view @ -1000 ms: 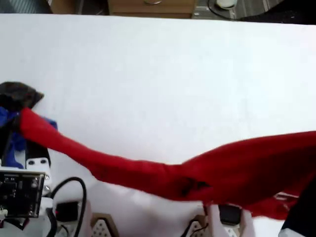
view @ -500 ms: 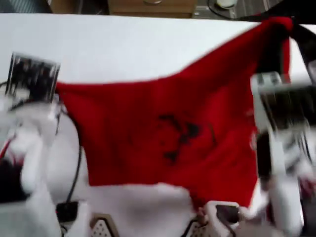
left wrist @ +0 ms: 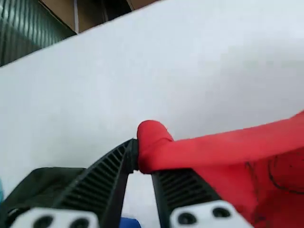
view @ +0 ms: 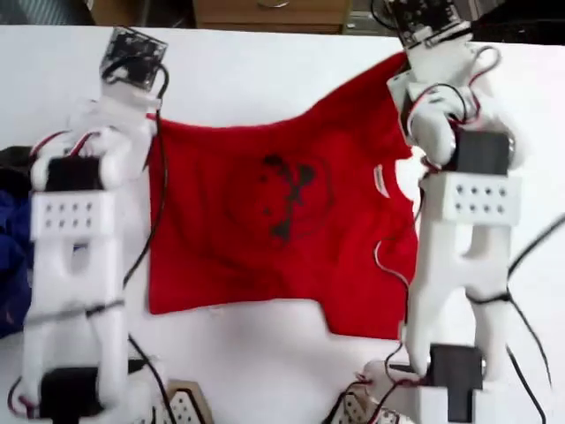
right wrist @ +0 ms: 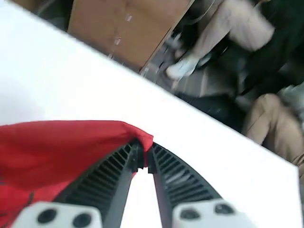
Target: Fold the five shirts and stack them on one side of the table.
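One red shirt [view: 265, 230] stretches between left gripper [left wrist: 142, 162] and right gripper [right wrist: 144, 156], corners pinched.

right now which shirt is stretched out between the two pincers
The red shirt with the black print: left pincer and right pincer each grip a corner. The blue shirt lies bunched beside the left arm.

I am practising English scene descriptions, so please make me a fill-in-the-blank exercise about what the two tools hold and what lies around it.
1. The left tool and the right tool are each shut on a corner of the ___ shirt.
2. The print on this shirt is ___.
3. The table under it is ___.
Missing words: red; black; white.
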